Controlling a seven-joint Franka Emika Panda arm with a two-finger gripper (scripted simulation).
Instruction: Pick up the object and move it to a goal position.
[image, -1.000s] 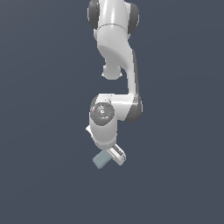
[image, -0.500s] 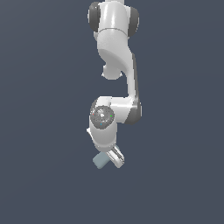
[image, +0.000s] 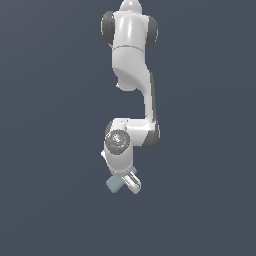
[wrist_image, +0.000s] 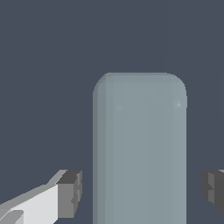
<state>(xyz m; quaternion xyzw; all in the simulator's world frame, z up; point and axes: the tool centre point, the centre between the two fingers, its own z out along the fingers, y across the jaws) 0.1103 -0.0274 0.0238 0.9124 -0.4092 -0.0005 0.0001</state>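
Note:
The object, a pale grey-blue oblong block (wrist_image: 140, 148) with rounded edges, lies on the dark floor. In the wrist view it sits between my two fingers, with a dark pad (wrist_image: 70, 192) on one side and the other pad (wrist_image: 213, 187) on the other. A small gap shows on each side, so neither pad touches it. My gripper (wrist_image: 142, 192) is open and straddles the block. In the exterior view the white gripper (image: 130, 183) is low over the block (image: 113, 184), which sticks out toward the exterior view's left.
The white arm (image: 131, 60) hangs down from the top of the exterior view. Plain dark grey floor (image: 50, 200) lies all around. No goal marker shows.
The wrist and hand have come down toward the block over the last second. The block has stayed where it was on the floor.

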